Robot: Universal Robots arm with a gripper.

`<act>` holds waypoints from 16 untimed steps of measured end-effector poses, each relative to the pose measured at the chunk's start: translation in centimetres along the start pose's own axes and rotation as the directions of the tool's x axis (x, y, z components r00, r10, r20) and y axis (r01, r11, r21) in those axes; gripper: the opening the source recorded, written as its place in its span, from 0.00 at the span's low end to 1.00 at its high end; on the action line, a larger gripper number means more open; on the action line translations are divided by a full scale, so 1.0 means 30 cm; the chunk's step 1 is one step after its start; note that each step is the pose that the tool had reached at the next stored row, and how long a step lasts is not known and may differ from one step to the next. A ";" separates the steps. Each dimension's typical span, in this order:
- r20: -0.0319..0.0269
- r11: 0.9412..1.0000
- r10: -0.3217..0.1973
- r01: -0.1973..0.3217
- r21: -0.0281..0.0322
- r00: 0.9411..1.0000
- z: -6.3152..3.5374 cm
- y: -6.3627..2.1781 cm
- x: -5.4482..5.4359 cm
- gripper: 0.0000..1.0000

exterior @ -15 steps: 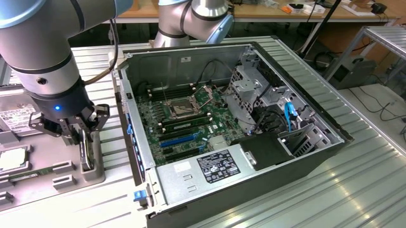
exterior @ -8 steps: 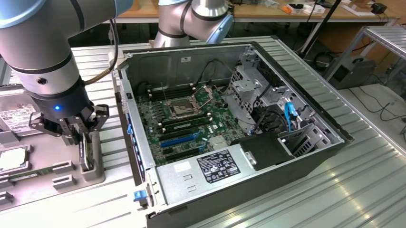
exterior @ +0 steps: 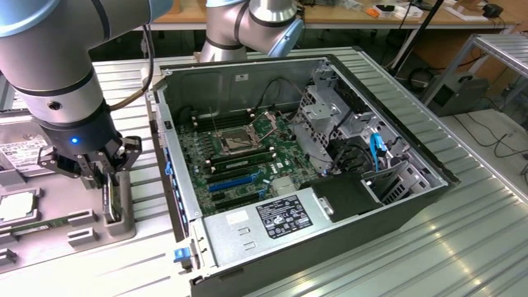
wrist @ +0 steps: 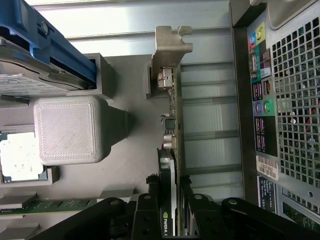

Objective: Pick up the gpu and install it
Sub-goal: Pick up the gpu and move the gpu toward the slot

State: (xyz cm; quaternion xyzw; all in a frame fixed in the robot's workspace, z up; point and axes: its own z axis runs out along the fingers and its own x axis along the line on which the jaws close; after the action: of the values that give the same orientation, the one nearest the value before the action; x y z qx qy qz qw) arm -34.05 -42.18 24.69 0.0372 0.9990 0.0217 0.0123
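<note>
In the exterior view, a silver hard drive (exterior: pixel 18 154) with a white label is seen at the nine o'clock edge. It is laid in a grey tray (exterior: pixel 58 207) on the ribbed metal counter (exterior: pixel 462 223). A narrow green memory stick (exterior: pixel 33 226) is seated in the tray at about eight o'clock.

Toward the exterior view's right of these, the arm (exterior: pixel 49 68) hangs with the hand (exterior: pixel 103 179) set over the gpu (exterior: pixel 111 204). The gpu is stood upright on its long edge in a slot of the tray, outside the case. Whether the hand is clenched on the card or released cannot be told.

In the wrist view, the hand (wrist: pixel 170 202) is found astride the gpu (wrist: pixel 170 165), at the end away from its silver bracket (wrist: pixel 172 45). The card is flanked by a grey block (wrist: pixel 67 130) of the tray on one side and the perforated rear panel (wrist: pixel 290 100) of the case on the other.

At the centre of the exterior view, the open computer case (exterior: pixel 239 77) is laid on its side, at three o'clock of the tray. Its motherboard (exterior: pixel 239 154) is exposed. A labelled power supply (exterior: pixel 281 213) is seen at the case's six o'clock and a blue cable (exterior: pixel 378 148) at its three o'clock.
</note>
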 end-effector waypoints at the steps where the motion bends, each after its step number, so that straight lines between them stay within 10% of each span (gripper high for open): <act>1: 0.000 1.000 0.000 0.000 0.000 1.000 0.000 0.000 0.000 0.27; 16: 0.000 1.000 0.000 0.000 0.000 1.000 -0.006 0.000 0.000 0.27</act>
State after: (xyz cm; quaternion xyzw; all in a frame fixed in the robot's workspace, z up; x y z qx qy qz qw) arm -34.05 -42.18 24.87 0.0373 0.9990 0.0216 0.0123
